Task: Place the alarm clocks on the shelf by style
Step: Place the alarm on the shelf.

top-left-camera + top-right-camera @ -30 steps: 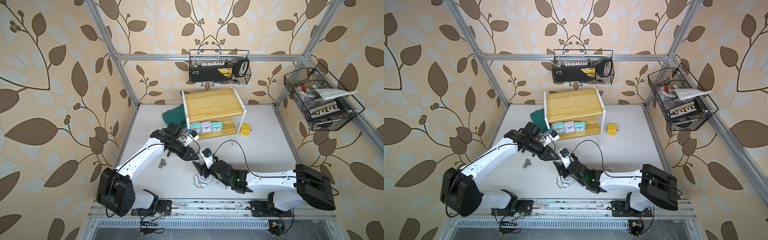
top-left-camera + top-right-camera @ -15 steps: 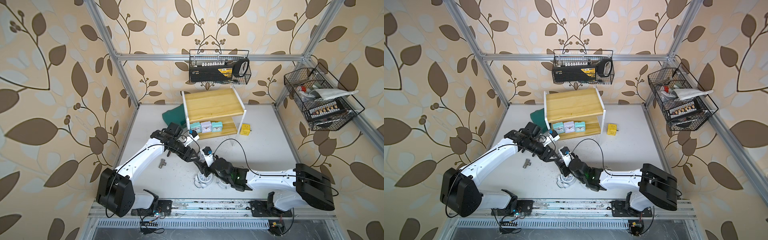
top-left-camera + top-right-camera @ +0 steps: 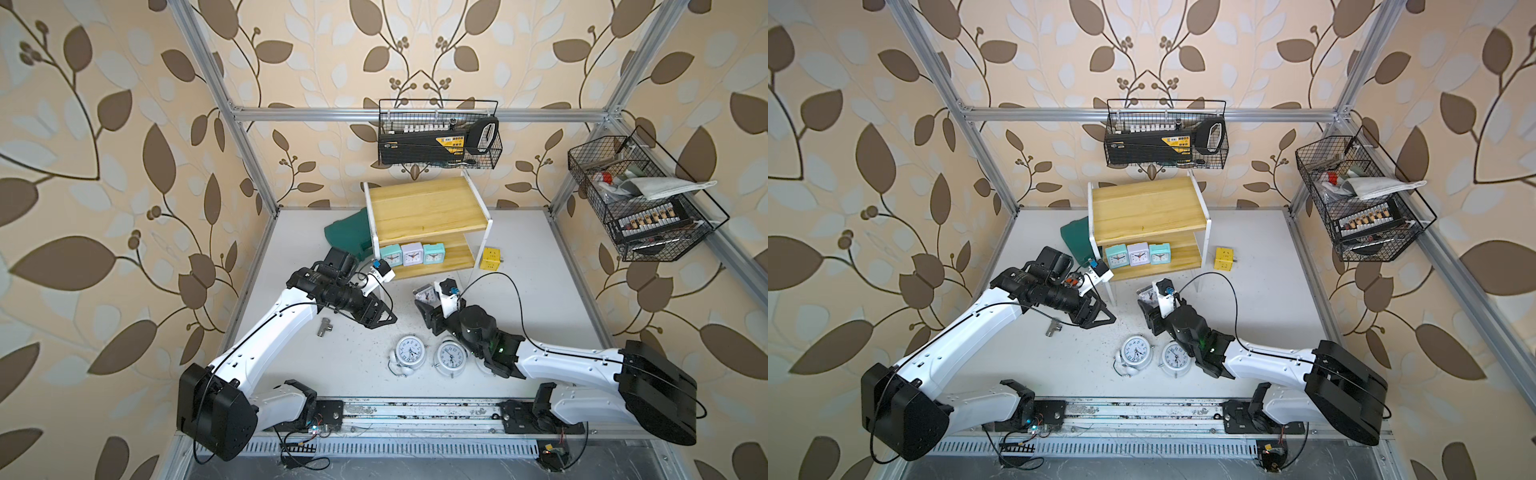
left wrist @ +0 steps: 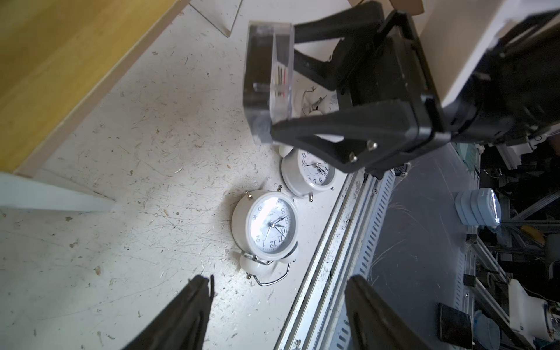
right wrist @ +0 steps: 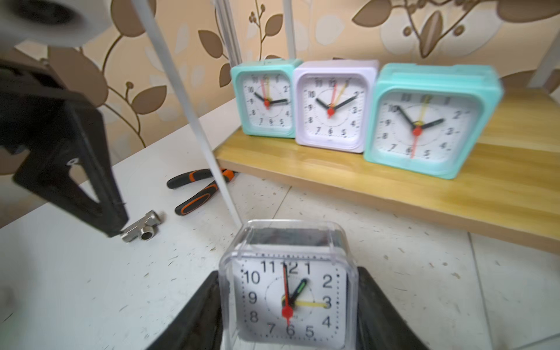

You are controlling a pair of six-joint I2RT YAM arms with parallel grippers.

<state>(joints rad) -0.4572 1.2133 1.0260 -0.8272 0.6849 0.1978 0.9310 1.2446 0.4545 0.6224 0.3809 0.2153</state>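
My right gripper [image 5: 289, 306] is shut on a clear square alarm clock [image 5: 289, 291], which it holds above the table in front of the shelf [image 3: 428, 205]; both show in both top views too, the clock [image 3: 424, 295] just ahead of the wrist. On the shelf's lower board stand a teal clock [image 3: 390, 255], a lilac clock [image 3: 412, 254] and another teal clock [image 3: 433, 253]. Three round white twin-bell clocks [image 3: 410, 351] [image 3: 451, 355] lie face up on the table. My left gripper [image 4: 278, 281] is open and holds nothing, to the left of the held clock [image 4: 268, 69].
A yellow cube socket [image 3: 490, 258] sits right of the shelf and a dark green case [image 3: 349, 232] left of it. A metal fitting [image 3: 325, 328] and orange-handled pliers [image 5: 197, 188] lie on the table. Wire baskets [image 3: 438, 137] [image 3: 640, 208] hang on the walls.
The left gripper has opened and let go of the clear clock. The right gripper has shut on it and moved it slightly toward the shelf.
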